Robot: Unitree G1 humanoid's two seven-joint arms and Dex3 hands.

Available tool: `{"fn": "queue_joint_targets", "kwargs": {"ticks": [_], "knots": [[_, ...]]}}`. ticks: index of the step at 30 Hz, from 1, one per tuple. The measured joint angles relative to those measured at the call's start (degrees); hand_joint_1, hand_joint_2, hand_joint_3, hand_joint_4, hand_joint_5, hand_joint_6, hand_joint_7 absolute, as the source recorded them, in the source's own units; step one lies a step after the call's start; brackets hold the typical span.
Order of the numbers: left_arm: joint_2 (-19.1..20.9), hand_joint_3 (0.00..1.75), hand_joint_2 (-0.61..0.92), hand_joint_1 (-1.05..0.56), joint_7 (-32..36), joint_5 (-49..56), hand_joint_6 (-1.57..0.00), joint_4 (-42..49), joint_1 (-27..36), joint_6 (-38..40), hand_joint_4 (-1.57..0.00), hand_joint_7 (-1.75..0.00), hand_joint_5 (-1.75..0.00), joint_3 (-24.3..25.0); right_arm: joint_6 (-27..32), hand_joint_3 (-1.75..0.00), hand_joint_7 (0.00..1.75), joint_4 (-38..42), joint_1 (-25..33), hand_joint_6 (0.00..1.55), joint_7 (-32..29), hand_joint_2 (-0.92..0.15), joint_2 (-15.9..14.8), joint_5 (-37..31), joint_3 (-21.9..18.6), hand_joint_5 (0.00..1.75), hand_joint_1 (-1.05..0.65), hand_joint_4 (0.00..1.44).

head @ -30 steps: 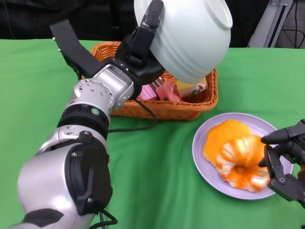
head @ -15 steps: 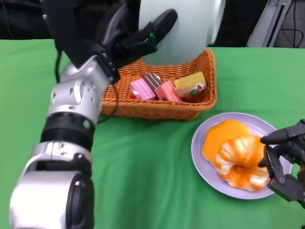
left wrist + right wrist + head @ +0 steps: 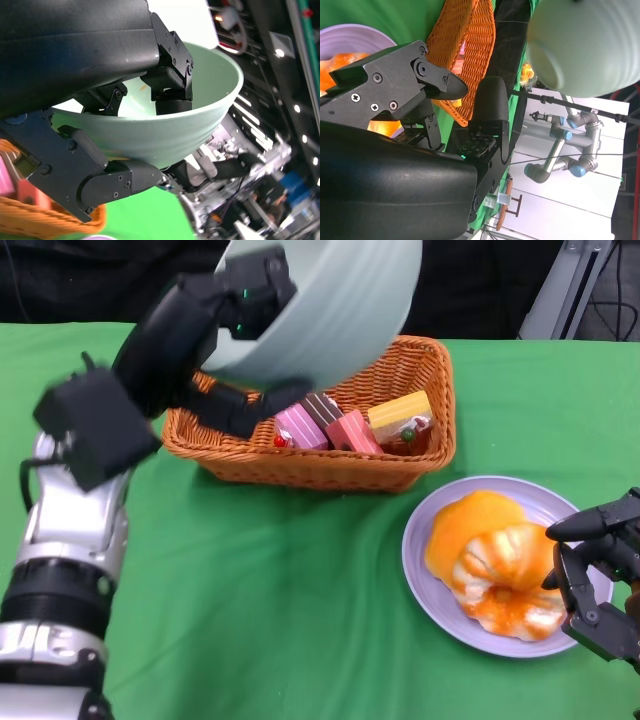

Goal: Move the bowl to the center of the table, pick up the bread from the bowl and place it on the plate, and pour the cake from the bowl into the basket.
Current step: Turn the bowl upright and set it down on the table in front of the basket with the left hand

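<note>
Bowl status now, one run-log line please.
left hand grips bowl above basket | cakes in basket | bread on plate

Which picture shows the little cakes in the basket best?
The head view: the cakes lie in plain sight in the basket, under the bowl held by the left hand. The right wrist view shows only slivers of them; the left wrist view, a blurry pink edge.

A green tablecloth — behind it, a grey-and-blue robot arm.

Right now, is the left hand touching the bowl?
Touching. The left wrist view shows the left hand gripping the bowl, fingers on its inside and outside wall.
</note>
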Motion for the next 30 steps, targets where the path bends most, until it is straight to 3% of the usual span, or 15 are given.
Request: {"fn": "queue_joint_targets", "kwargs": {"ticks": [3,6,13,16,22,30], "knots": [[2.55,1.04,0.62,-0.19,5.11,6.66,-0.63,0.34,3.42,-9.10,-0.75,-1.57,-1.74,-0.19,-0.13,-0.85,1.26,0.01,-0.16,0.63,0.01,-0.64,0.00,0.02,0.08,1.59,-0.07,0.66],[4.59,1.24,0.47,-0.17,12.17,15.84,-0.73,0.58,7.04,-17.98,-0.80,-1.40,-1.67,0.44,-0.16,-0.85,1.25,0.01,-0.39,0.63,0.04,-0.64,0.00,0.01,0.32,1.59,-0.09,0.67],[8.84,1.15,0.51,-0.18,27.73,32.89,-0.81,0.68,14.23,-30.75,-0.81,-1.26,-1.71,4.63,-0.16,-0.83,1.24,-0.04,-0.42,0.64,0.03,-0.65,-0.04,-0.07,0.34,1.58,-0.10,0.67],[10.51,1.12,0.53,-0.18,32.19,36.70,-0.81,0.63,16.95,-32.80,-0.82,-1.25,-1.72,5.79,-0.25,-0.82,1.24,-0.01,-0.50,0.65,0.07,-0.65,-0.42,-0.03,0.18,1.57,-0.10,0.68],[13.12,1.26,0.43,-0.11,38.57,41.73,-0.81,0.02,21.42,-34.06,-0.81,-1.27,-1.69,6.21,-0.47,-0.82,1.22,0.19,-1.24,0.66,0.57,-0.66,-1.12,0.39,-0.13,1.55,-0.09,0.70],[16.26,1.11,0.48,-0.11,40.80,41.96,-0.77,-1.20,27.44,-33.65,-0.75,-1.20,-1.70,3.08,-0.10,-0.76,1.21,0.10,-1.64,0.67,1.17,-0.67,-1.46,1.30,-0.73,1.54,-0.12,0.72]]}}
